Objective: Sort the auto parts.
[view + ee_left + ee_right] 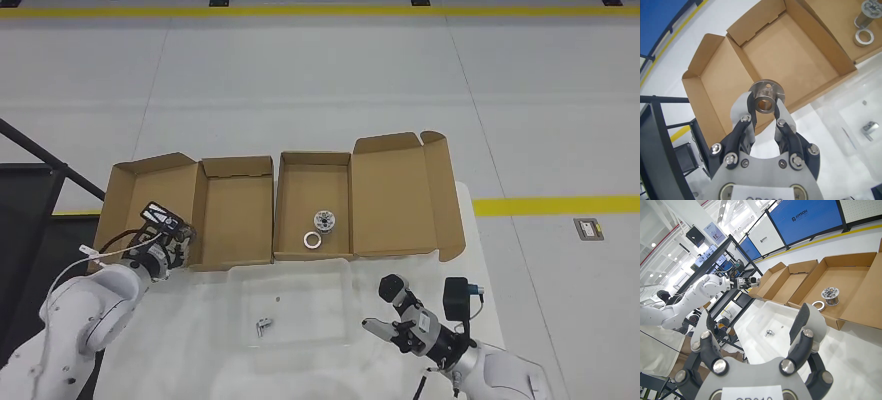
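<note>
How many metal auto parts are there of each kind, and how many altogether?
Flanged grey metal bushing, in the left gripper: 1
Plain silver metal ring: 1
Toothed silver metal hub: 1
Small silver bent bracket: 1
Total: 4

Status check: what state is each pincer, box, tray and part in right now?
Left pincer: shut on bushing.
Right pincer: open, empty.
Left box: open, empty.
Right box: open, holds ring and hub.
Tray: holds bracket.
</note>
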